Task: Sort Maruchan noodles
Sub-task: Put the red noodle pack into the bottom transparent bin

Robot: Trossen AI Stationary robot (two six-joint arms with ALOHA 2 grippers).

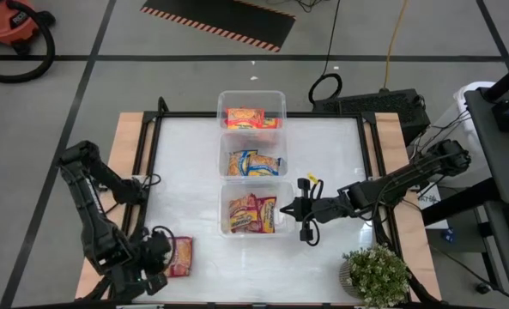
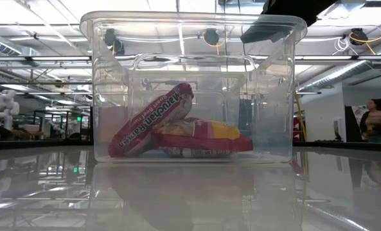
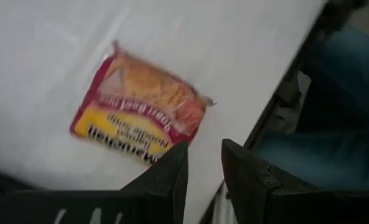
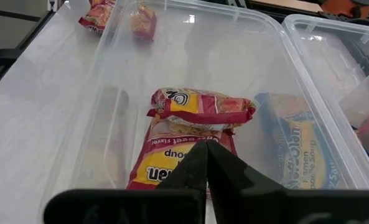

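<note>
Judging from how things lie, the step in hand is the picking up of the one loose red packet (image 1: pixel 179 256), which lies flat on the white table (image 1: pixel 323 172) at its near left corner, just beside the left gripper (image 1: pixel 155 257). That gripper's fingers (image 3: pixel 165 174) are seen parted by a narrow gap with nothing between them, the packet lying just ahead of their tips. For a clean grasp, the tips would best be lowered over one short edge of the packet, since a flat crinkly wrapper is likely to slide on the smooth surface; a pinch on the crimped end seam would probably hold better than one on the middle. Being red, the packet would seem to belong in the near bin (image 1: pixel 254 209), where other red packets (image 4: pixel 200 109) are already piled. The middle bin (image 1: pixel 254 154) holds blue-yellow packets (image 1: pixel 254 162) and the far bin (image 1: pixel 251 110) orange-red ones (image 1: pixel 252 118). The right gripper (image 1: pixel 304 209) hangs at the near bin's right wall, its fingers pressed together and empty. How many packets are stacked in each bin cannot be counted, and the print on the loose packet is blurred. From table height only the near bin is seen; the bins behind it and the loose packet are hidden.
</note>
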